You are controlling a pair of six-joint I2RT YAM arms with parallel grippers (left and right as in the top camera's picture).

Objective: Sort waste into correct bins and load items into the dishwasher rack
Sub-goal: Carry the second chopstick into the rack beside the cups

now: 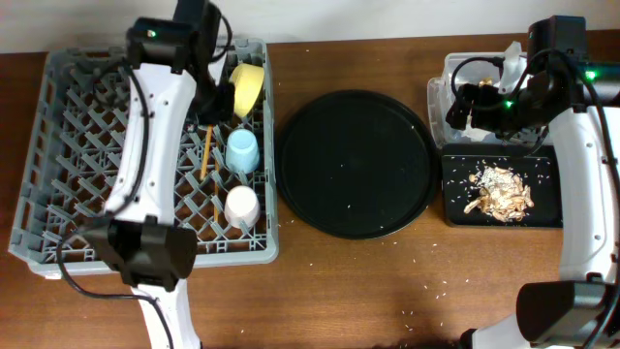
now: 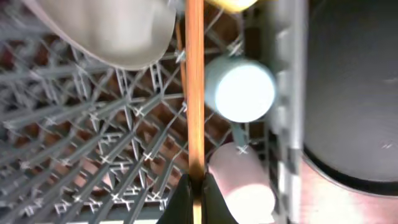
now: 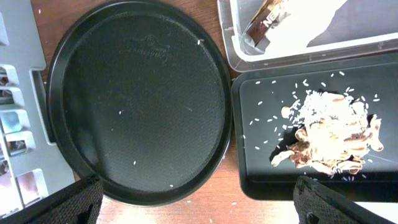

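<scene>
At the table's left end, large square grey plastic dishwasher rack | right gripper, fingers spread and empty, hangs by clear plastic tub and flat black tray | left gripper pinches thin wooden chopstick low over rack pegs, evidently to lay it in.

You are looking at a big round black tray lying flat on the brown wooden table, sitting between the left gripper and the right gripper. Small white specks are dotting its surface, and more are lying on the table on the near side of the right gripper.
</scene>
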